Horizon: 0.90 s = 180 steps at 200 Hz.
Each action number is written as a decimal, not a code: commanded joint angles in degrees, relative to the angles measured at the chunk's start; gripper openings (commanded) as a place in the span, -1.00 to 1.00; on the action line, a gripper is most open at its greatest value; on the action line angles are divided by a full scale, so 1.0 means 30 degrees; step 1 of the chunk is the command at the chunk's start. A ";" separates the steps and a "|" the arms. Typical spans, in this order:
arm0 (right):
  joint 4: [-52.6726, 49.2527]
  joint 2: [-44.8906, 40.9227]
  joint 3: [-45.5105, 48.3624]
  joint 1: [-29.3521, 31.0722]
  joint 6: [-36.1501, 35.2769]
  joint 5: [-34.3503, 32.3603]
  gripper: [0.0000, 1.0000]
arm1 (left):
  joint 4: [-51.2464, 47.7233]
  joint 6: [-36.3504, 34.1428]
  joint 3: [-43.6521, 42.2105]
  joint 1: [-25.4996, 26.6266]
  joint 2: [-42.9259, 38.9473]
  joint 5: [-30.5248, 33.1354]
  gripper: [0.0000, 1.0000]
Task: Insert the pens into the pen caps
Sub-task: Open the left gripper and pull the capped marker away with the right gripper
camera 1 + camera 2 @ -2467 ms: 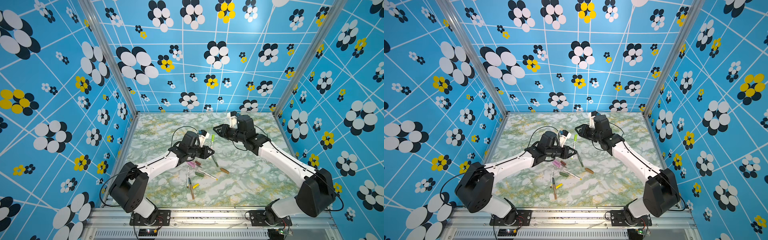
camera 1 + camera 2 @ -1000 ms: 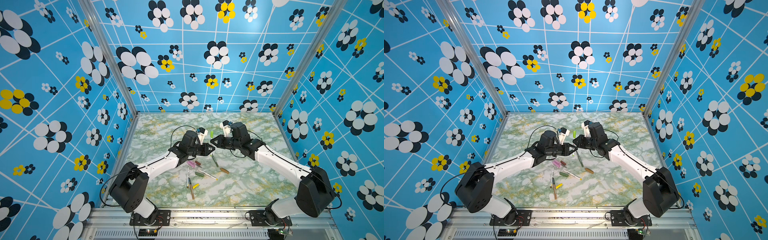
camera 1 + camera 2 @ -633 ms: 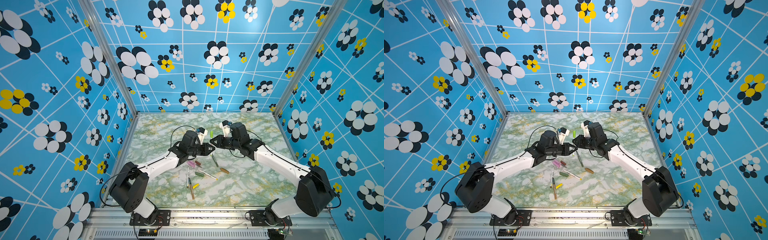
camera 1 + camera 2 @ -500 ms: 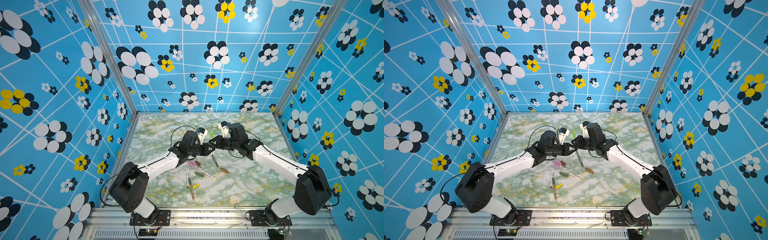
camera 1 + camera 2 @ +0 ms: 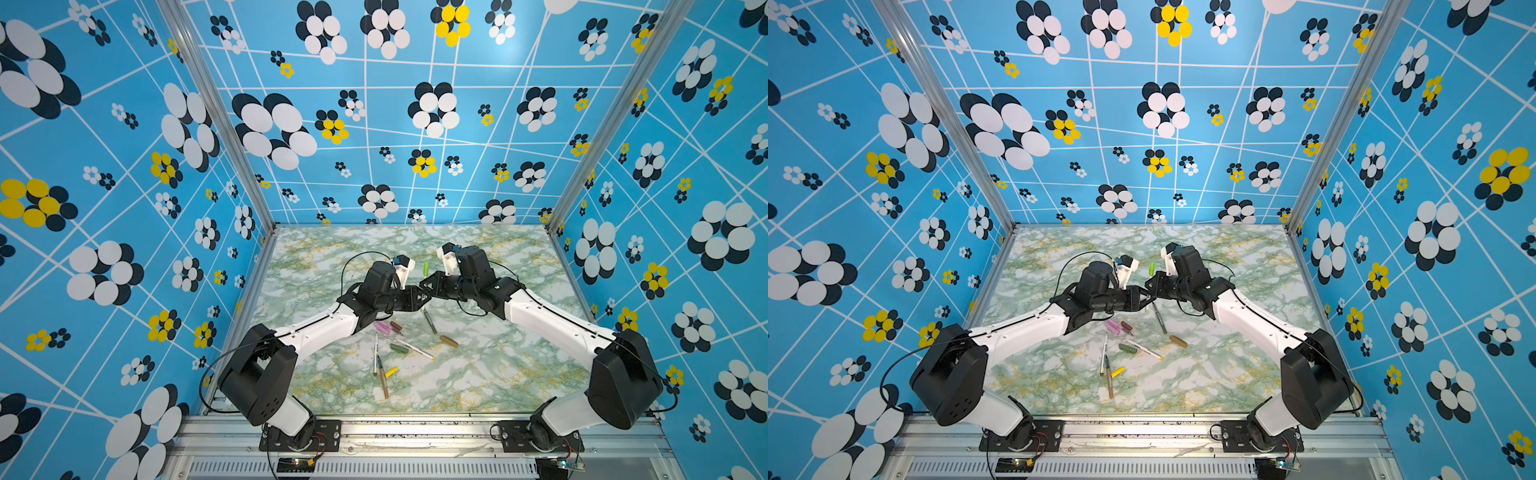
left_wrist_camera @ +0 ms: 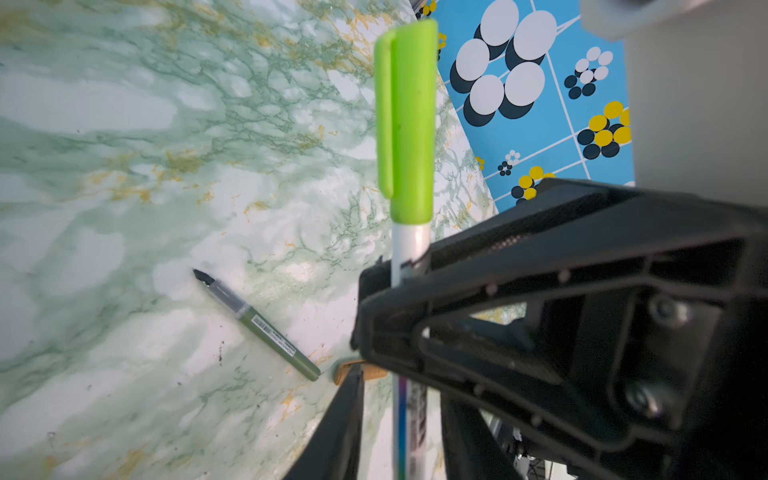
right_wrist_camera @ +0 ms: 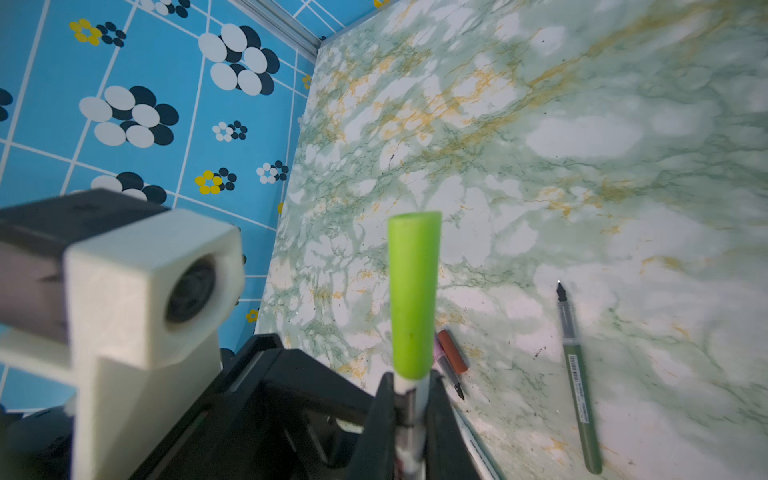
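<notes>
One white pen [image 6: 409, 245], light green cap [image 6: 409, 124] on, stands above the tabletop [image 6: 124, 208] clamped in the jaws of the right gripper [image 7: 409, 395]; the left gripper [image 6: 401, 424] has jaws parted around its barrel, so a half-seated cap could pop off.

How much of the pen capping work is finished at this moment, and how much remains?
Done: one white pen wears the light green cap. In hand: the right gripper clamps that pen; the jaws of the left gripper stand open around it. Left: the dark green pen and the brown pen lie uncapped on the table, among loose caps like the yellow cap.
</notes>
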<state>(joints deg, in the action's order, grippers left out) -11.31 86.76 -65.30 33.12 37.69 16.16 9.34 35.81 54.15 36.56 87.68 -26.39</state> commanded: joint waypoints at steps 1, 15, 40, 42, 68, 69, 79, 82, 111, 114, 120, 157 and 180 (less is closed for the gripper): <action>-0.2394 0.0134 -0.1198 -0.0541 -0.0182 -0.1444 -0.97 | -0.1796 -0.1345 0.0023 0.0360 -0.1746 0.1289 0.00; -0.3948 0.0377 -0.1698 -0.1073 -0.0690 -0.1842 -0.97 | -0.2728 -0.2026 -0.0467 0.0485 -0.2794 0.2142 0.08; -0.6967 0.1106 -0.2525 -0.2018 -0.1896 -0.2894 -0.95 | -0.3459 -0.2485 -0.1641 0.0559 -0.4741 0.3583 0.12; -0.7176 0.1181 -0.2632 -0.2091 -0.2016 -0.2977 -0.95 | -0.3479 -0.2477 -0.1724 0.0537 -0.4875 0.3685 0.12; -0.9465 0.2542 -0.3513 -0.2688 -0.3498 -0.4488 -0.94 | -0.3455 -0.2794 -0.2644 0.0530 -0.6216 0.4700 0.14; -0.9512 0.2602 -0.3530 -0.2704 -0.3549 -0.4543 -0.94 | -0.3461 -0.2825 -0.2671 0.0530 -0.6252 0.4727 0.14; -0.9955 0.3131 -0.3813 -0.2834 -0.3985 -0.5046 -0.94 | -0.3531 -0.3042 -0.2783 0.0528 -0.6406 0.4896 0.15; -1.0052 0.3281 -0.3891 -0.2856 -0.4120 -0.5199 -0.93 | -0.3599 -0.3128 -0.2771 0.0515 -0.6430 0.4908 0.16; -1.1062 0.5265 -0.5244 -0.2926 -0.5517 -0.6212 -0.92 | -0.4249 -0.3841 -0.2468 0.0522 -0.6511 0.4726 0.19; -1.1187 0.5503 -0.5458 -0.2941 -0.5688 -0.6318 -0.92 | -0.4282 -0.3909 -0.2450 0.0514 -0.6509 0.4714 0.19; -1.1400 0.5997 -0.5759 -0.2926 -0.5903 -0.6549 -0.92 | -0.4341 -0.3999 -0.2399 0.0503 -0.6549 0.4720 0.19; -1.2251 0.8384 -0.7382 -0.2926 -0.6851 -0.8104 -0.92 | -0.4368 -0.4051 -0.2468 0.0500 -0.6873 0.4987 0.20; -1.2506 0.9412 -0.8041 -0.2984 -0.7179 -0.8794 -0.91 | -0.4296 -0.4016 -0.2486 0.0528 -0.6937 0.4850 0.21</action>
<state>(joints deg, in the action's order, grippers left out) -45.08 112.38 -86.78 24.56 18.83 -5.80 -3.09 25.17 46.94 38.06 68.40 -12.36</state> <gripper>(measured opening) 0.123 0.602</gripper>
